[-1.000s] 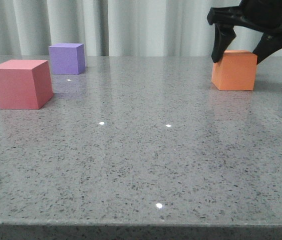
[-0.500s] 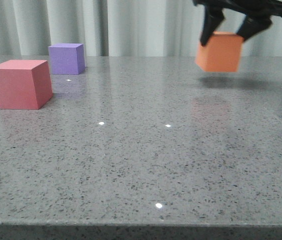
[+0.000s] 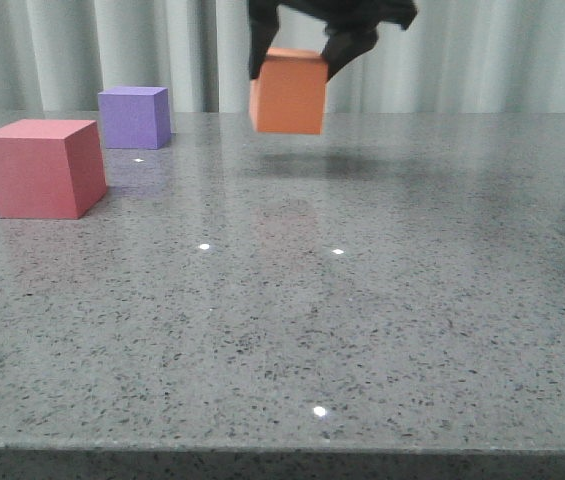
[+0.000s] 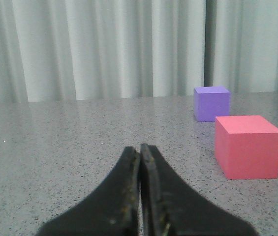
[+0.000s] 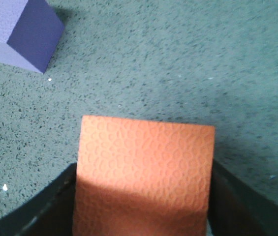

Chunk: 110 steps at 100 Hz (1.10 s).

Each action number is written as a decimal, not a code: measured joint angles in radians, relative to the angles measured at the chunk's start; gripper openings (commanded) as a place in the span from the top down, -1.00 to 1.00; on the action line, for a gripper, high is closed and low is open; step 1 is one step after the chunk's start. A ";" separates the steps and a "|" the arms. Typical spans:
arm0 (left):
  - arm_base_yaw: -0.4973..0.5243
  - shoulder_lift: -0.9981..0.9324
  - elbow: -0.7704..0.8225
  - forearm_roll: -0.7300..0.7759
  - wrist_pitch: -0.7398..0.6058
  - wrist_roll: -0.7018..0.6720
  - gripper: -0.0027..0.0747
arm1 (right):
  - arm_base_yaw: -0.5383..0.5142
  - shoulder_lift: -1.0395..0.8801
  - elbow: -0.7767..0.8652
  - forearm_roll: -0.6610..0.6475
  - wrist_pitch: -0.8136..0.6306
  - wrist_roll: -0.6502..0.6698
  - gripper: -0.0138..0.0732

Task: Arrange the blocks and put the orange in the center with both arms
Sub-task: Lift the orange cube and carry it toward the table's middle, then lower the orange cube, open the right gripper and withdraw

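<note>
The surface (image 3: 382,320) is a grey speckled stone-look slab with a glossy finish, running from the near edge back to a pale pleated curtain. Small bright light spots sit on it around the middle and toward six o'clock. Two cubes rest directly on it. The pinkish-red cube (image 3: 44,167) stands at about nine o'clock, flat on one face, its front side square to the front camera. The purple cube (image 3: 134,117) stands at about ten o'clock, farther back and a little to the right of the pinkish-red one, near it but apart. Both cast soft reflections on the polished top. A faint dark shadow lies on the slab near twelve o'clock.
</note>
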 measured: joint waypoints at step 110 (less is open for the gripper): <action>0.000 0.000 0.000 0.000 0.000 0.000 0.98 | -0.020 0.026 -0.131 -0.004 0.182 -0.038 -0.84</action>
